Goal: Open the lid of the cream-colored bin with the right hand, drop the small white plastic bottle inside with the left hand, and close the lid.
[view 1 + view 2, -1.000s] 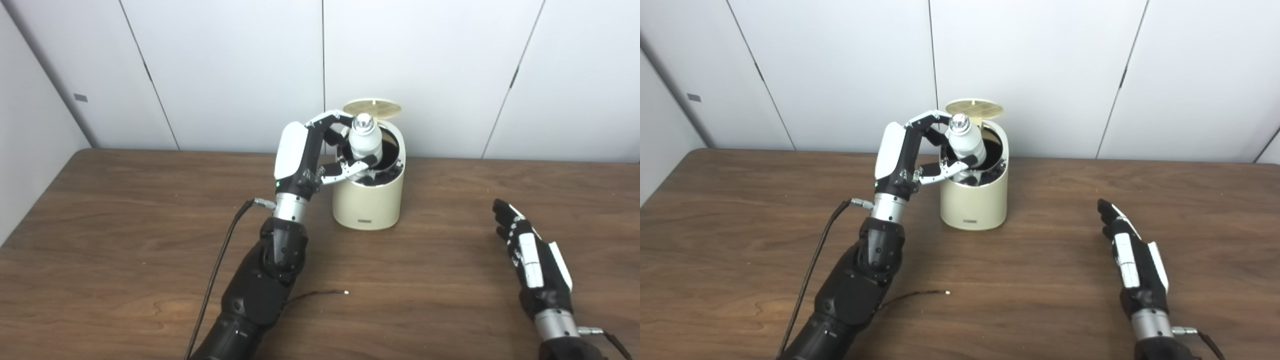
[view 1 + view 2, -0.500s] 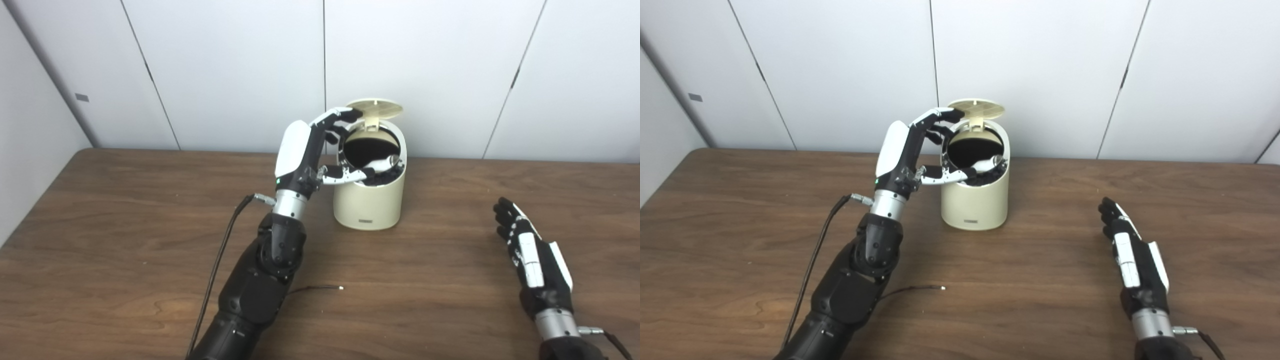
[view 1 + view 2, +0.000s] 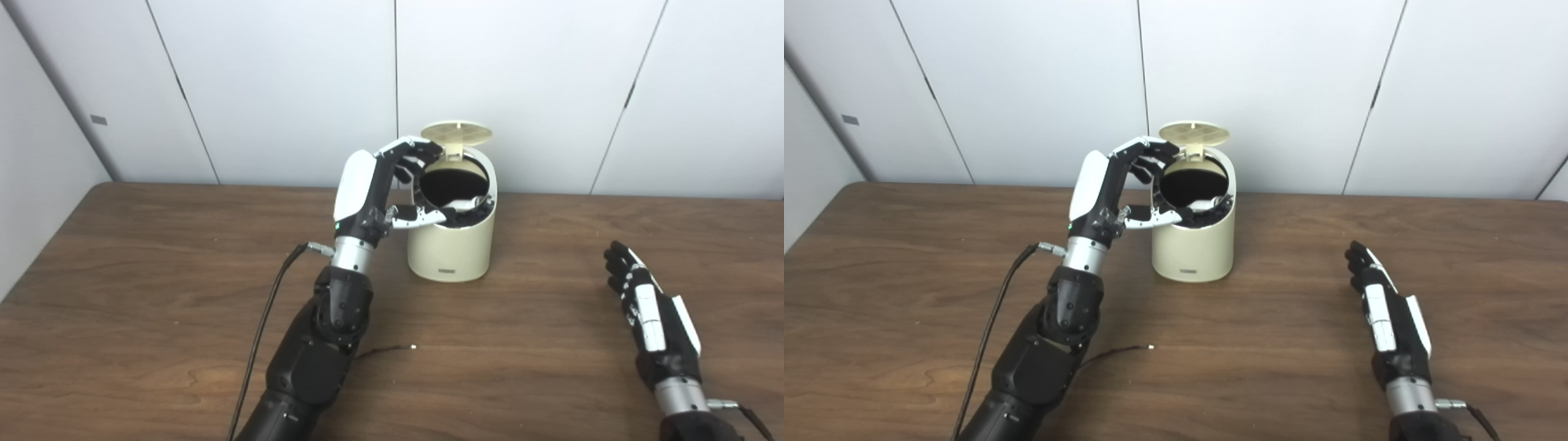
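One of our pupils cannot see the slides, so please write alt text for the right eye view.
A cream-colored round plastic bin stands on a brown wooden table with its lid up. The robot's left hand, open and holding nothing, hangs at the bin's rim, and the right hand hovers open above the table apart from it.

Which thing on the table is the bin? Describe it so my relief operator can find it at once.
On the brown wooden table, look at the far middle, near the white wall. The bin is the cream-colored round can beside the left hand. It alone stands upright there, its round lid tipped open at the back.
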`<move>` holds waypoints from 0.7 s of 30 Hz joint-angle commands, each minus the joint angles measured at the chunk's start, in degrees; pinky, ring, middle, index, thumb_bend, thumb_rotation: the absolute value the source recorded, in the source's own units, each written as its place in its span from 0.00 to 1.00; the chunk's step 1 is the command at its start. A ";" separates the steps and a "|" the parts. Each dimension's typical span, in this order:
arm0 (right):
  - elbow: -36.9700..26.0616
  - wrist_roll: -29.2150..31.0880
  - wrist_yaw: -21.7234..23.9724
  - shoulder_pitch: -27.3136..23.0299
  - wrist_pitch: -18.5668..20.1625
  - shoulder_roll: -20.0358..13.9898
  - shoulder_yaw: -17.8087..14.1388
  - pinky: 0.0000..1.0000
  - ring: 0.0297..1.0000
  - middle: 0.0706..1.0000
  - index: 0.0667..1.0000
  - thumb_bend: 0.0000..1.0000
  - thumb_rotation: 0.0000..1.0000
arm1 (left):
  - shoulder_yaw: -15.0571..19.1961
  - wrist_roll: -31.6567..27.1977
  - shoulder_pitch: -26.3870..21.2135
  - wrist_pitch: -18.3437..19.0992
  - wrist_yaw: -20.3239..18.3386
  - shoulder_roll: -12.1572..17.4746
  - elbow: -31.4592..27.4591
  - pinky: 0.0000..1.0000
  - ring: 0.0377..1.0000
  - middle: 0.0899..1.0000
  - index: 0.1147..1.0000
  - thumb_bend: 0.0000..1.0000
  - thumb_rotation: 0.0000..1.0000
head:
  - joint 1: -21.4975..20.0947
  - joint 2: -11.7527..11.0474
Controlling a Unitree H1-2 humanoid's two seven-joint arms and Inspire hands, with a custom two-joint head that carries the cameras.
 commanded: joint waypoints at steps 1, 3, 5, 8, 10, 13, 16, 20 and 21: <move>1.19 -0.21 -0.35 0.29 -2.05 0.10 -0.16 0.94 0.93 0.90 0.91 0.63 0.97 | 0.89 -1.04 -1.51 -2.43 1.33 -0.11 -2.43 0.43 0.45 0.56 0.48 0.63 0.02 | 0.09 0.07; 1.33 -0.19 -0.25 0.24 -2.09 0.00 -0.14 0.94 0.93 0.90 0.91 0.62 0.98 | 1.62 -1.69 -1.18 -2.98 1.88 -0.31 -3.02 0.41 0.41 0.51 0.44 0.53 0.01 | 0.19 0.05; 1.42 0.23 0.00 0.21 -2.10 0.00 -0.19 0.95 0.93 0.90 0.91 0.61 0.98 | 2.18 -1.31 -1.02 -3.36 2.88 -0.45 -3.36 0.39 0.41 0.49 0.42 0.51 0.00 | 0.21 0.02; 1.65 0.41 0.10 0.09 -2.16 -0.03 -0.23 0.95 0.93 0.90 0.91 0.61 0.98 | 2.90 -0.90 -1.03 -4.46 4.49 -0.54 -3.43 0.38 0.40 0.47 0.42 0.50 0.00 | 0.26 -0.04; 1.76 0.64 0.19 0.00 -2.00 -0.05 -0.32 0.95 0.94 0.91 0.92 0.61 0.98 | 3.36 -1.11 -1.06 -5.37 5.27 -0.57 -3.40 0.36 0.39 0.47 0.42 0.50 0.00 | 0.32 -0.04; 1.84 0.85 0.30 -0.10 -1.98 -0.09 -0.38 0.96 0.94 0.91 0.92 0.62 0.97 | 4.07 -1.41 -0.97 -6.28 6.19 -0.62 -3.61 0.33 0.40 0.47 0.44 0.48 0.00 | 0.44 -0.10; 1.40 0.59 0.34 -0.08 -1.60 -0.28 -0.27 0.95 0.94 0.91 0.92 0.61 0.99 | 4.91 -1.34 -0.43 -6.30 6.65 -0.52 -4.65 0.34 0.41 0.46 0.42 0.48 0.00 | 0.50 -0.03; 1.28 0.68 0.29 -0.27 -1.26 -0.24 -0.33 0.96 0.94 0.90 0.92 0.61 0.98 | 5.92 -2.17 0.61 -5.59 5.73 -0.22 -6.41 0.34 0.41 0.45 0.41 0.48 0.00 | 0.72 0.10; 1.26 0.69 0.29 -0.34 -1.17 -0.22 -0.31 0.96 0.94 0.90 0.91 0.61 0.98 | 6.35 -2.79 1.09 -4.91 5.29 -0.26 -7.16 0.34 0.41 0.45 0.42 0.48 0.00 | 0.72 0.10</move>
